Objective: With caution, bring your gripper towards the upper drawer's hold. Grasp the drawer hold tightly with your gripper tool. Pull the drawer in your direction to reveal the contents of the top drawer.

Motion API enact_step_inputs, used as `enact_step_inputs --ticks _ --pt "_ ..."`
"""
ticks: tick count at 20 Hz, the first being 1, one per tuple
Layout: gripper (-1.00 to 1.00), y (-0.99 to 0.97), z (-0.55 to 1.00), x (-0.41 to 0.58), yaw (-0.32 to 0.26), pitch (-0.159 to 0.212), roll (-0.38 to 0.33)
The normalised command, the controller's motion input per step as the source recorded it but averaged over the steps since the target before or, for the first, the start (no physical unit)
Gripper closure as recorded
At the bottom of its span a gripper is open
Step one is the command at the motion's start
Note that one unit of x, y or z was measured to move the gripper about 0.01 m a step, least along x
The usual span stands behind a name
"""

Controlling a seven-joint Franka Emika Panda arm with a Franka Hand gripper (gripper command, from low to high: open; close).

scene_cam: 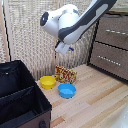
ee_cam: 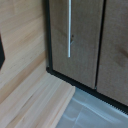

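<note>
I can't tell if the fingers are spread or pressed together: the gripper (scene_cam: 64, 48) is small and blurred in the exterior view, and the wrist cam shows no fingers at all. It hangs in the air, holding nothing, in front of the woven wall panel (scene_cam: 25, 35), above a patterned box (scene_cam: 65, 74). Arm (scene_cam: 82, 20) runs up toward the exterior view's right.

The top drawer (scene_cam: 114, 31) sits on the exterior view's right, well apart from the gripper, looks closed. Its handle (scene_cam: 116, 32) is a thin silver bar on the brown front. Second drawer (scene_cam: 110, 59) below it, own bar. Wrist cam shows one silver bar (ee_cam: 69, 27) on a brown front, prob. one of these, not sure which.

On the wooden table top: yellow bowl (scene_cam: 48, 82) beside the box, blue bowl (scene_cam: 67, 90) near both. Black fabric box (scene_cam: 20, 95) w/ divider at the exterior view's left.
</note>
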Motion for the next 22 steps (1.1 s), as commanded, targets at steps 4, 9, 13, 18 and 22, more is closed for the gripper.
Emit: enact_step_inputs --ticks 4,9,13,18,22 --pt "-1.0 -0.5 0.54 -0.033 -0.061 0.068 -0.14" --pt "-1.0 -0.72 0.3 -0.162 -0.087 0.072 -0.057" --pt "-1.0 -0.89 0.13 -0.212 -0.057 0.006 -0.038" --pt "-1.0 -0.95 0.05 -0.141 -0.024 0.0 -0.074" --pt "-1.0 -0.83 0.01 -0.039 0.0 0.0 -0.18"
